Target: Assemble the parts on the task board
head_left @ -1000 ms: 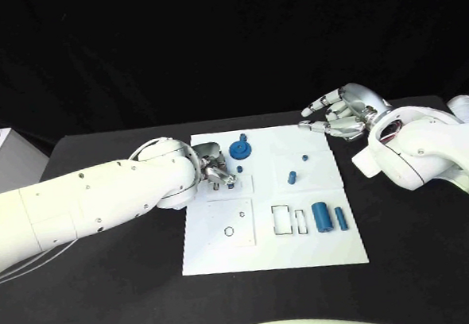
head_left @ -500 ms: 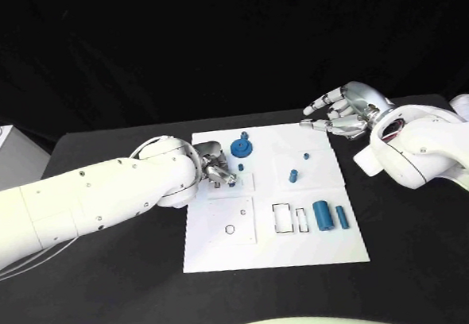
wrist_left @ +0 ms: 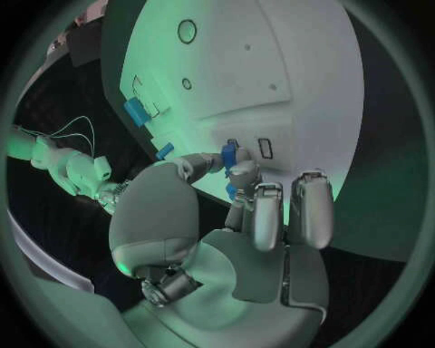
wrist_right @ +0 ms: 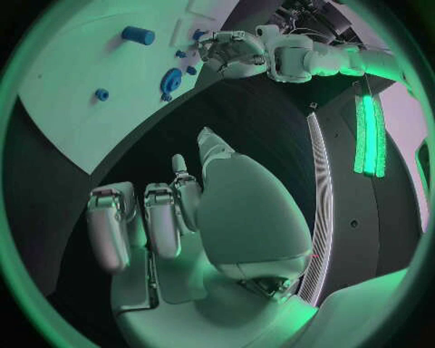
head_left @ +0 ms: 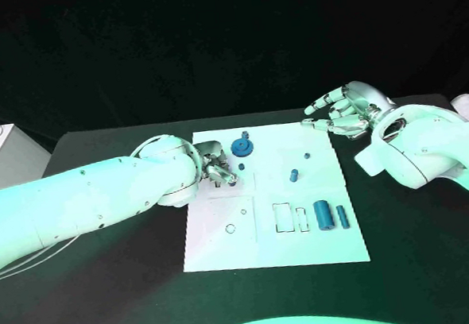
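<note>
My left hand (head_left: 217,170) fingers pinch small blue part (wrist_left: 229,154) over task board (head_left: 314,244); light, stiff, slippery, hold mid-body; right hand (head_left: 344,112) fingers apart, idle

From the head we look steeply down on the table (head_left: 113,305) and the white task board (head_left: 280,248). Our wrist cameras sit close behind each hand, facing out past the fingers; both share the task board with the head view.

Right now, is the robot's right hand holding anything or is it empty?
Empty. The right hand hovers above the black table beside the far right corner of the task board, its fingers curled apart with nothing between them; its wrist view shows the same.
</note>
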Controlling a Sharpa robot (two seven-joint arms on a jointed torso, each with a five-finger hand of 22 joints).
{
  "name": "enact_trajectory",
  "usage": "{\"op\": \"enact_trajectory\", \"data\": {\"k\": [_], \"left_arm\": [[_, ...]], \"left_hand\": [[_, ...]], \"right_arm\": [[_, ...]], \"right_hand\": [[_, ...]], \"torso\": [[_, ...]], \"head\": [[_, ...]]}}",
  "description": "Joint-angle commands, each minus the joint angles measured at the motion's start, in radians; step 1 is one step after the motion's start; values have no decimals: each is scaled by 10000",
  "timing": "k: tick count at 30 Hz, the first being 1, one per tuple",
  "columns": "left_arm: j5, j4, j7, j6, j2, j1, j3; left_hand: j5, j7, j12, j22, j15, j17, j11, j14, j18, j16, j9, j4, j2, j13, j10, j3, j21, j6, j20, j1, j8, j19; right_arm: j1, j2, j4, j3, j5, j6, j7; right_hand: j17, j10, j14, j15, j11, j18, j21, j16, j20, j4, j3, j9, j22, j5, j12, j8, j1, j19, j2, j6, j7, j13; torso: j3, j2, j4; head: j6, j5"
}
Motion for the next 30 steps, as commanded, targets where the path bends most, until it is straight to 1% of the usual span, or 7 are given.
{"op": "enact_trajectory", "data": {"k": [1,14,24,30], "left_arm": [[38,-15,-11,269,-3,-39,-30],[37,10,-10,429,-54,-41,-28],[62,34,-10,503,-85,-42,-26],[67,28,-10,503,-80,-42,-26]], "left_hand": [[37,-194,8,463,-71,2627,-31,1040,-103,34,7,-2100,26,7,27,2032,61,242,30,93,17,70],[38,-195,0,479,-73,2627,-33,1040,-106,34,9,-2107,20,-1,25,2039,68,247,27,101,14,81],[38,-196,8,498,-75,2627,-35,1040,-110,34,10,-2117,13,9,31,2046,76,253,25,111,11,94],[37,-197,18,500,-77,2627,-36,1040,-111,34,12,-2125,6,22,39,2053,78,258,23,120,9,95]], "right_arm": [[-8,5,1,1,-90,141,43],[-9,4,-13,1,-91,164,38],[-12,5,-27,1,-91,172,36],[-25,23,-46,2,-91,182,39]], "right_hand": [[2634,-53,1026,-69,-35,-102,-47,43,-90,14,68,-4,2521,42,-22,55,-69,956,-11,-79,-13,778],[2634,-53,1026,-69,-35,-102,-47,43,-90,14,68,-4,2521,42,-22,55,-69,956,-11,-79,-13,778],[2634,-53,1026,-69,-35,-102,-47,43,-90,14,68,-4,2521,42,-22,55,-69,956,-11,-79,-13,778],[2634,-53,1026,-69,-35,-102,-47,43,-90,14,68,-4,2521,42,-22,55,-69,956,-11,-79,-13,778]], "torso": [[4,6,0],[7,-2,-2],[8,4,-9],[8,7,-2]], "head": [[-17,-1],[-48,8],[-47,6],[-45,0]]}}
